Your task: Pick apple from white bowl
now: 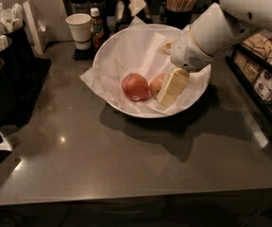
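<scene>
The wide white bowl (pixel 122 56), lined with crinkled white paper, sits at the back middle of the grey counter. Two apples lie in it. The redder apple (pixel 134 87) with a small white sticker is at the left. The paler yellow-orange apple (pixel 155 85) lies just right of it and is mostly hidden behind the gripper. My gripper (pixel 170 91) reaches down into the bowl from the upper right. Its cream fingers (pixel 173 86) are wide open, one in front of the paler apple's right side, the other well behind it, tips near the bowl's paper.
A small white paper cup (pixel 79 30) and a brown bottle (pixel 96 27) stand behind the bowl at the left. A toothpick holder (pixel 180 1) stands behind it. Black racks with packets line the left (pixel 4 56) and right (pixel 263 74) sides.
</scene>
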Motion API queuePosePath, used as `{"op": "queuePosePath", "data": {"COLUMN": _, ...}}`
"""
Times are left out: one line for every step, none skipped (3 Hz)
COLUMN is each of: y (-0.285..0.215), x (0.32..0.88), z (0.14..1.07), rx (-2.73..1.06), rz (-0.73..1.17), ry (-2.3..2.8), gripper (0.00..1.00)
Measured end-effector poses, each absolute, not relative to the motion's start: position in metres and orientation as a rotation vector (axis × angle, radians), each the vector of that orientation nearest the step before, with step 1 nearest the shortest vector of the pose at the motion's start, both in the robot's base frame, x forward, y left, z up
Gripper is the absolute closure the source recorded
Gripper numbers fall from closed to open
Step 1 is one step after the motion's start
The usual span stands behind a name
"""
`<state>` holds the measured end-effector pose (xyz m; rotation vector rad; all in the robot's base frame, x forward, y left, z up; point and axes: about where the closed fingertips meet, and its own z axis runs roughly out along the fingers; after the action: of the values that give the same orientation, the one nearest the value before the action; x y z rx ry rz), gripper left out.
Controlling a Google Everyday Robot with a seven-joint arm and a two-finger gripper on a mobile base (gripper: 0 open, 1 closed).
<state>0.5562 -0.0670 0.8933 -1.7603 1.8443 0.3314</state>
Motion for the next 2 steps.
{"op": "queuePosePath", "data": {"y": -0.066, "x": 0.556, "z": 0.893, "rx": -1.763, "rz": 0.336, "ry": 1.841, "gripper": 0.00}}
{"op": "queuePosePath", "data": {"y": -0.063, "x": 0.553, "z": 0.883, "rx": -1.772, "rz": 0.393, "ry": 1.840, "gripper": 0.00}}
